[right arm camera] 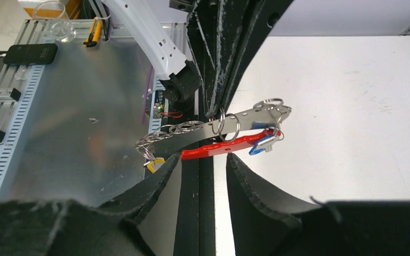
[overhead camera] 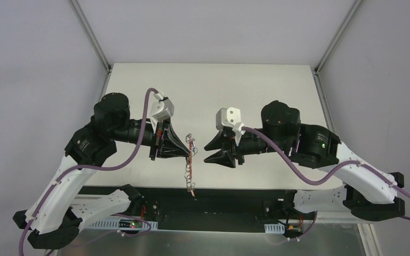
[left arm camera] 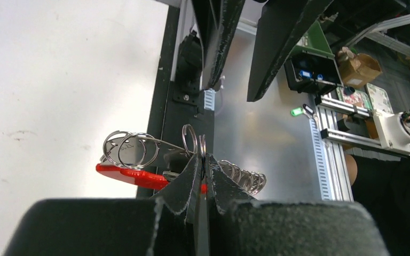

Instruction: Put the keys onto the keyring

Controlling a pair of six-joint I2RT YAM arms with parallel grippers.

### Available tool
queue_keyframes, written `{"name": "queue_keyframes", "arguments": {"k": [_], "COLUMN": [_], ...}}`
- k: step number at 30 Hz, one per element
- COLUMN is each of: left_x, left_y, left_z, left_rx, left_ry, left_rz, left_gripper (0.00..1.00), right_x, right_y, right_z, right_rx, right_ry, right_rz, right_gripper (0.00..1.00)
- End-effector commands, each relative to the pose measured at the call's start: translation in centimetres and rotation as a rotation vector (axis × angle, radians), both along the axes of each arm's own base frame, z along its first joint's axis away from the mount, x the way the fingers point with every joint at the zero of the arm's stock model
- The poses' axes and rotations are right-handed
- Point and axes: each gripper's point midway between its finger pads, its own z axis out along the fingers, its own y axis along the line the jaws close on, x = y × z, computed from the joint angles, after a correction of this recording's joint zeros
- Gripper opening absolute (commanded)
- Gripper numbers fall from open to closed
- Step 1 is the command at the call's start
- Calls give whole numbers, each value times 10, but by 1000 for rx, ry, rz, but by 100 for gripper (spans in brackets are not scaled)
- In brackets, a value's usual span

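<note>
The keyring [overhead camera: 191, 165], a bunch of thin silver rings with a red strap, hangs over the table's near edge. My left gripper [overhead camera: 188, 152] is shut on one of its rings [left arm camera: 201, 149]; the red strap [left arm camera: 131, 175] and more rings [left arm camera: 131, 150] hang beside the fingers. In the right wrist view the red strap [right arm camera: 224, 146], a blue-headed key [right arm camera: 260, 145] on the bunch and the yellowish tag [right arm camera: 155, 164] show. My right gripper [overhead camera: 207, 152] is open and empty, just right of the keyring [right arm camera: 227, 125]. A black-headed key shows on the metal plate.
The white table [overhead camera: 245, 96] ends in a black front rail [overhead camera: 235, 200] under the hanging bunch. Beyond it lie a metal floor plate [right arm camera: 85, 106] and aluminium rails [left arm camera: 331, 133]. The left gripper's fingers [right arm camera: 219, 53] stand close in front of my right gripper [right arm camera: 205, 160].
</note>
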Motion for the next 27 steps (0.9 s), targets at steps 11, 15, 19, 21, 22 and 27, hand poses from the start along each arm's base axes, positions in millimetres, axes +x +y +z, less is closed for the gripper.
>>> {"name": "queue_keyframes", "arguments": {"k": [11,15,19,21,22,27], "left_x": [-9,-11,-10,-9,-9,-9], "left_y": [5,6,7,7,7,8], "left_z": [-13,-13,-12,-13,-12,-9], "left_rx": [47,42,40,41,40,34], "left_ry": [-31,-37,-70,-79,-86,-112], "left_rz": [-59,-70,-72,-70,-65,-66], "left_gripper": [0,0,0,0,0,0], "right_x": [-2,2,1,-1,-3,-4], "right_y": [25,32,35,36,36,38], "right_z": [7,12,11,10,10,5], "right_rx": [50,74,73,69,67,55], "right_ry": [90,127,151,163,169,188], "right_rz": [83,91,115,126,134,143], "right_gripper": [37,37,37,37,38,38]}}
